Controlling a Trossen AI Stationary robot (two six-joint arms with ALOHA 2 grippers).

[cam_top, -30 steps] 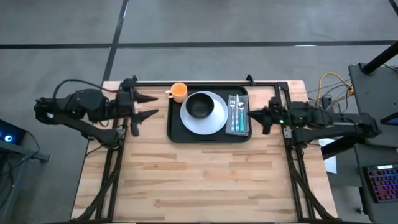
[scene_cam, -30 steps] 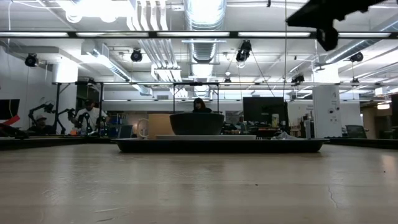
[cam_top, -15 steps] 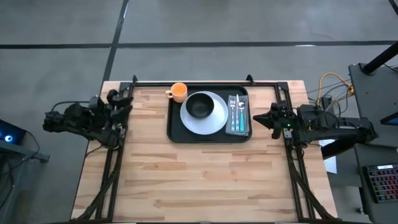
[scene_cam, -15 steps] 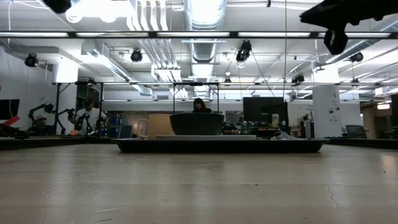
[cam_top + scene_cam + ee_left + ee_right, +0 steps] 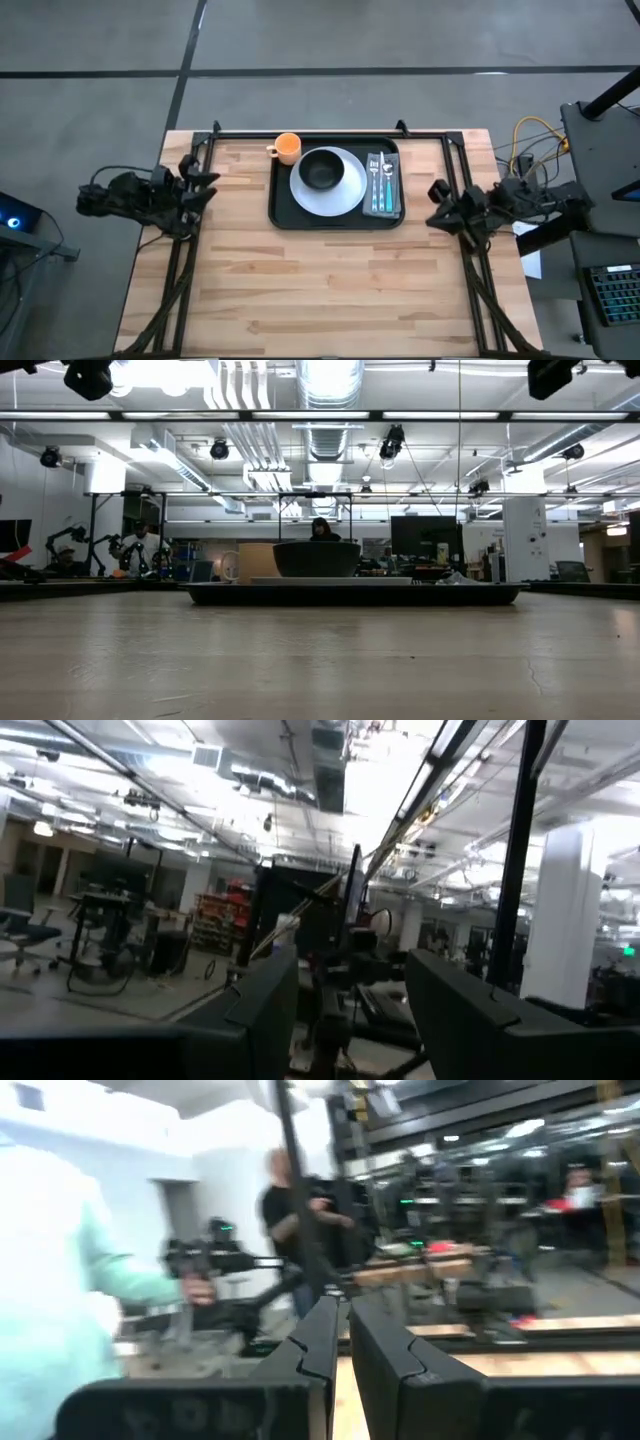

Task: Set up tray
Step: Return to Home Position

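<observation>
The black tray [image 5: 283, 216] lies at the table's far middle, and in the low view the tray [image 5: 350, 594] shows edge-on. On it rest a white plate [image 5: 346, 196] with a black bowl [image 5: 321, 170], an orange cup [image 5: 288, 148] at its far left corner, and a grey napkin with cutlery [image 5: 381, 186] on its right side. My left gripper [image 5: 203, 185] hovers over the table's left edge, open, holding nothing. My right gripper [image 5: 438, 206] hovers over the right edge, shut and empty. In the wrist views, the left gripper [image 5: 350, 1010] shows a wide gap and the right gripper [image 5: 343, 1348] almost none.
Bare wooden tabletop [image 5: 330, 290] spreads from the tray to the near edge. Black frame rails [image 5: 185, 280] run along both sides and the far edge. People stand in the room beyond, one in dark clothes [image 5: 290, 1210], and a pale sleeve [image 5: 60, 1240] is close by.
Both arms have drawn back from the tray. The left gripper has moved from beside the cup toward the table's left edge and tipped up. The right gripper has moved from the tray's right rim toward the right and near edges. The tray and its things have kept still.
</observation>
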